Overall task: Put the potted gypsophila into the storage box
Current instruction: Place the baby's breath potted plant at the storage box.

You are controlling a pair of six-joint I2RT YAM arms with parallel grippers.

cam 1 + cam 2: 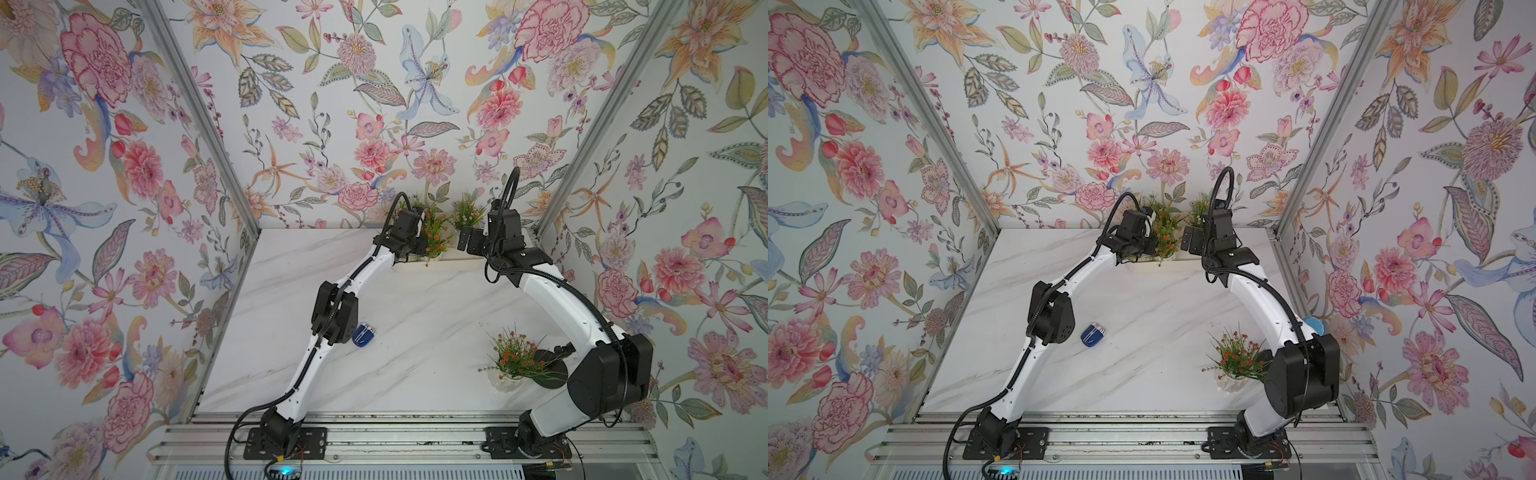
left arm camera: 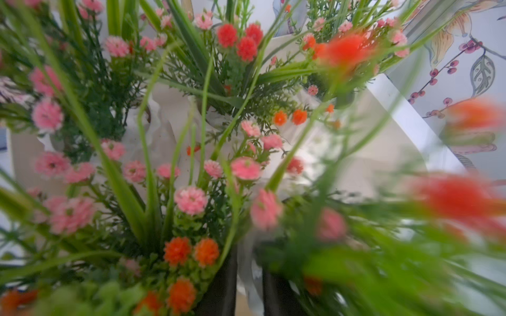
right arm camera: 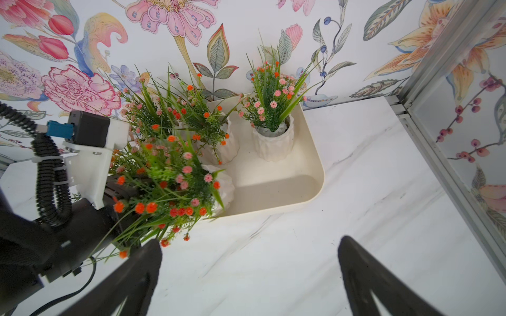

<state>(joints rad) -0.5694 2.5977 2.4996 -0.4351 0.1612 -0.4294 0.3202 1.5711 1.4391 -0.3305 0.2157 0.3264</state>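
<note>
Pulling the left gripper (image 2: 247, 270) out of the sprigs (image 2: 147, 191) is where we see trouble. Its fingers sit close together about the white rim of the near-left pot (image 3: 221, 188) in the storage box (image 3: 319, 175) at the far edge of the bench (image 1: 415, 332), and we cannot tell whether they are pinching it or free of it, so a snagged stem could tip that pot over the low rim or into its neighbours. The right gripper (image 3: 250, 245) hangs spread wide and empty beside the box, and we count one box, three pots showing inside it, a fourth clump (image 3: 145, 112) with its pot hidden, one near-right pot (image 1: 505, 384) outside, and one blue gadget (image 1: 364, 333).
</note>
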